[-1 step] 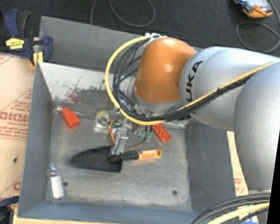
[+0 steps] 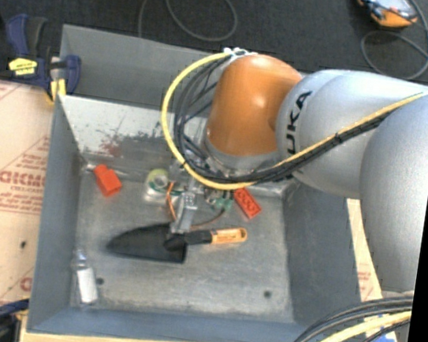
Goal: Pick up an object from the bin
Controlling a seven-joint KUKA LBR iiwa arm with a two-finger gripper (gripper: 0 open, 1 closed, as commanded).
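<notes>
**A:** What lies under the gripper?

**B:** A small trowel (image 2: 169, 244); its black blade (image 2: 139, 244) lies flat on the bin floor a little below the middle, tip towards the left; its orange handle (image 2: 228, 236) points right and slightly up, joined to the blade by a dark neck.

**A:** And the gripper itself?

**B:** The gripper (image 2: 183, 219) hangs straight over that neck, between blade and handle; whether it touches the trowel I cannot tell; whether it is open or closed I cannot tell either, since the wrist covers it from above.

**A:** What lies nearest?

**B:** A pale roundish thing (image 2: 156, 184) with a bit of green and orange, just left of the gripper, towards the back wall; a red brick (image 2: 247, 203) just to the right, partly under the arm; an orange block (image 2: 106, 180) farther left, near the back-left corner; a small white tube (image 2: 86, 282) well apart, in the front-left corner beside the wall.

**A:** And the robot above?

**B:** An orange cover (image 2: 247, 107) on the wrist, ringed by a yellow cable (image 2: 173, 112) and darker ones; the grey arm (image 2: 362, 140) comes in from the right across the grey bin (image 2: 252, 287).
</notes>
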